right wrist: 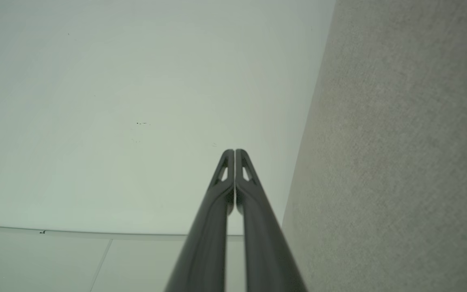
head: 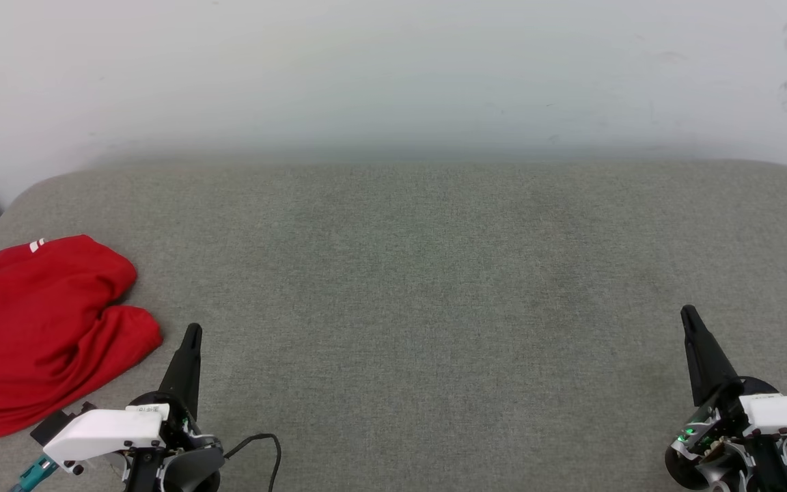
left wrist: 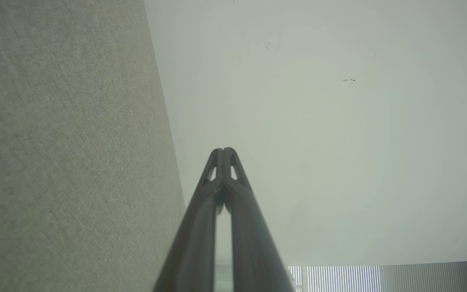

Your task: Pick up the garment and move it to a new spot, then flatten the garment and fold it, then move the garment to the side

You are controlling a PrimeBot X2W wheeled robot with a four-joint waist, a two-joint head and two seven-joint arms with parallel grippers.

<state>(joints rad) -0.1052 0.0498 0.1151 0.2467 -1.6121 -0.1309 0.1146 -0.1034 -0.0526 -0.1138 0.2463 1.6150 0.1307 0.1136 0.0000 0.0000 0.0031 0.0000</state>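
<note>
The garment [head: 38, 328] lies bunched in a red heap at the left edge of the grey fabric surface [head: 421, 273], a small white mark near its top. My left gripper [head: 192, 332] is shut and empty just right of the heap, apart from it. At the lower right my right gripper [head: 688, 314] is shut and empty, far from the garment. In the left wrist view the shut left gripper [left wrist: 224, 151] points at a pale wall. The right wrist view has the right gripper [right wrist: 234, 152] with tips together against the same wall.
A pale wall [head: 393, 68] rises behind the surface's far edge. A black cable [head: 264, 444] loops beside my left wrist. The wide grey surface stretches between the two grippers. White blinds [left wrist: 339, 278] show low in the left wrist view.
</note>
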